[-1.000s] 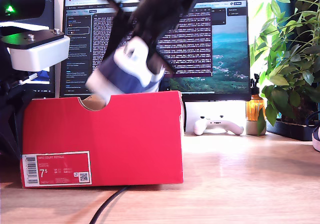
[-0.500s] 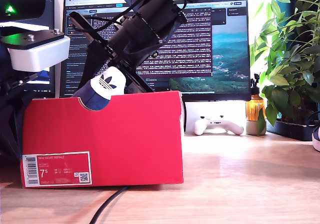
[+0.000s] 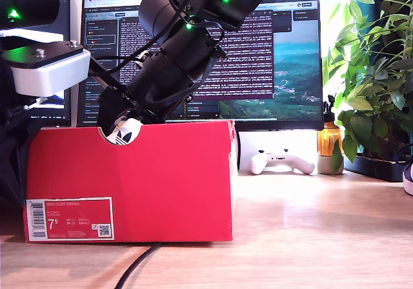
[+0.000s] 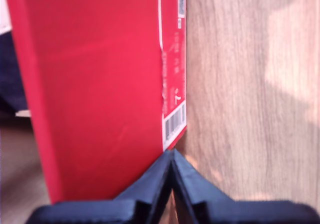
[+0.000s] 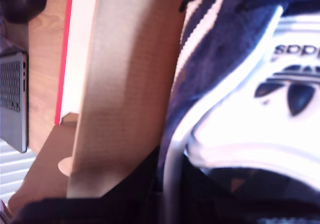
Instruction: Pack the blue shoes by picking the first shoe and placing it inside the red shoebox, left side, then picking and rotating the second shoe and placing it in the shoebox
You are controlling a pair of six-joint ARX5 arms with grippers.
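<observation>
Red shoebox (image 3: pixel 129 179) standing on the wooden tabletop (image 3: pixel 310 237) toward the exterior view's left, long side facing the camera, white label (image 3: pixel 70 219) at its lower corner on that side, half-round notch (image 3: pixel 119 134) cut into its top edge. Reaching down into the box from above at a slant, a black arm (image 3: pixel 174 57) with green lights, ending in my second gripper (image 5: pixel 172 184). Pinched at the side edge of its ankle opening by that gripper, a blue shoe (image 5: pixel 235 84): white tongue with a dark trefoil logo (image 3: pixel 127 132) showing through the notch in the exterior view, white stripes on navy suede and brown cardboard wall (image 5: pixel 120 84) just beside it in the second wrist view. Shoe mostly below the box rim, inside the box at the end nearer the exterior view's left; touching the floor of the box or not, cannot tell. My first gripper (image 4: pixel 171 156) hanging over the red outer wall of the box near the barcode label, fingers pressed together to a point, nothing between them. Behind the box, a monitor (image 3: pixel 271 57) full of text; toward the far edge of the tabletop on the exterior view's right, a white game controller (image 3: pixel 282 161), an amber bottle (image 3: pixel 329 140) and a leafy plant (image 3: pixel 374 76). Black cable (image 3: pixel 139 266) trailing across the front edge of the tabletop below the box.
</observation>
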